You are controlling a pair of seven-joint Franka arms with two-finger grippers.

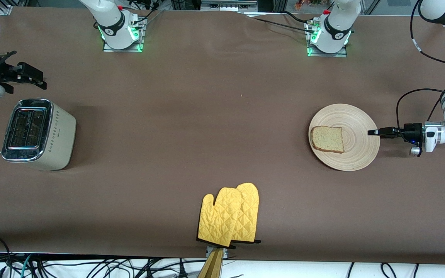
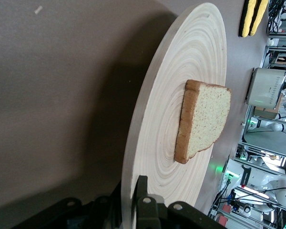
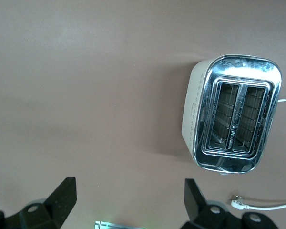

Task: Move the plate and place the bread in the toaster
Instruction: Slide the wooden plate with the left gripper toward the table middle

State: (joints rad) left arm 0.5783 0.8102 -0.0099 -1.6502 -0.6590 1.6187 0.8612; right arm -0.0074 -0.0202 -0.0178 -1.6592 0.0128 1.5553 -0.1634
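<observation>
The plate [image 1: 357,154] sits toward the left arm's end of the surface [image 1: 207,116] with the bread [image 1: 327,139] lying flat on it, and the left pincer [image 1: 373,132] has clamped down on the plate's rim, fingers pinched tight on the edge. Good bite, but it's a thin edge grip on a wide disc, so the smart play is to keep the plate level and travel slowly toward the toaster [image 1: 39,134], or that loose slice may slide off. The right pincer [image 1: 33,79] hangs over the surface by the toaster, fingers spread wide with nothing in them, and that arm waits. Yellow oven mitts [image 1: 230,218] lie near the front camera's edge, well clear of the route. The left wrist view gives what the front view can't: the rim [image 2: 133,157] wedged between the fingers [image 2: 142,191], and the bread's crust [image 2: 183,129] resting on the grooves. The right wrist view looks straight down into both slots [image 3: 236,119], which are empty.
</observation>
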